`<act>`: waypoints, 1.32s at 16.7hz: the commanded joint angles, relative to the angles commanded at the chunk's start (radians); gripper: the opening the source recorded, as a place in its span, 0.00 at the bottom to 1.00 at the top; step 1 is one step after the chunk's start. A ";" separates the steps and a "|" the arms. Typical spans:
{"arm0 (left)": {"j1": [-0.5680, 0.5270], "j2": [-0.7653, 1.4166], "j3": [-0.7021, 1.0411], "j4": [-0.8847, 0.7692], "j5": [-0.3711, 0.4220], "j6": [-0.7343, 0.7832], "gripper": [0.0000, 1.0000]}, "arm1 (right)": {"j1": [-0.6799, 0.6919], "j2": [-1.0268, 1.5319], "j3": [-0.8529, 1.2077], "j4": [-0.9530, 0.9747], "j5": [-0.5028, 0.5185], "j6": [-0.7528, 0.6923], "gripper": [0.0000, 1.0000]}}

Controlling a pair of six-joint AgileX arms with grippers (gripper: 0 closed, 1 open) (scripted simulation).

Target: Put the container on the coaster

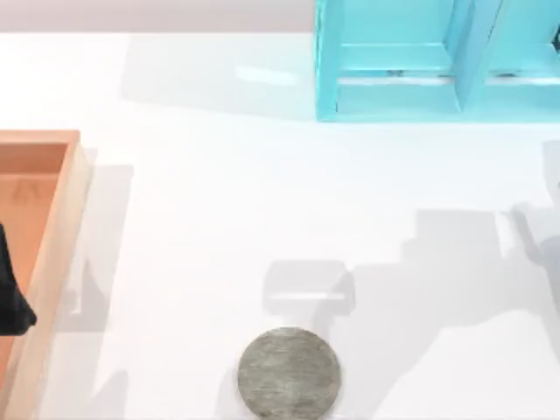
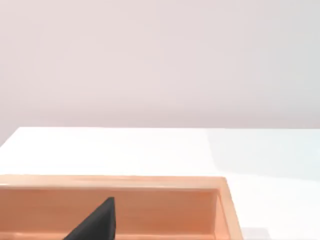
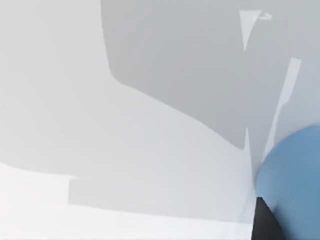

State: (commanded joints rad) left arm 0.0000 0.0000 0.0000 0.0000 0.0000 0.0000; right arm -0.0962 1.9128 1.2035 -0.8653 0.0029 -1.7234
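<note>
The container (image 3: 295,175) sits close to the right pincer in the right wrist view, a dark finger (image 3: 265,222) touching its side; whether it is gripped I cannot tell. The coaster (image 1: 289,374) lies bare at the desk's (image 1: 219,219) near edge, open room around it. The left pincer (image 1: 10,297) hangs over the tray (image 1: 61,227) at the left; a turquoise frame (image 1: 394,61) stands at the back.

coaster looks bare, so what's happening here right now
The grey coaster lies near the table's front edge with nothing on it. The right wrist view has the light-blue container close by the camera, a dark finger against it, so the right arm seems to be carrying it, not yet over the coaster. The left gripper is parked over the wooden tray at the left.
</note>
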 joint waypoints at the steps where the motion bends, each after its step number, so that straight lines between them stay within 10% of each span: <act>1: 0.000 0.000 0.000 0.000 0.000 0.000 1.00 | 0.013 0.005 0.004 -0.002 0.001 -0.039 0.00; 8: 0.000 0.000 0.000 0.000 0.000 0.000 1.00 | 0.193 0.072 0.068 -0.044 0.017 -0.605 0.00; 22: 0.000 0.000 0.000 0.000 0.000 0.000 1.00 | 0.714 0.268 0.310 -0.264 0.001 -2.429 0.00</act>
State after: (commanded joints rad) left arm 0.0000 0.0000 0.0000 0.0000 0.0000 0.0000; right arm 0.6176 2.1803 1.5136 -1.1296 0.0035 -4.1519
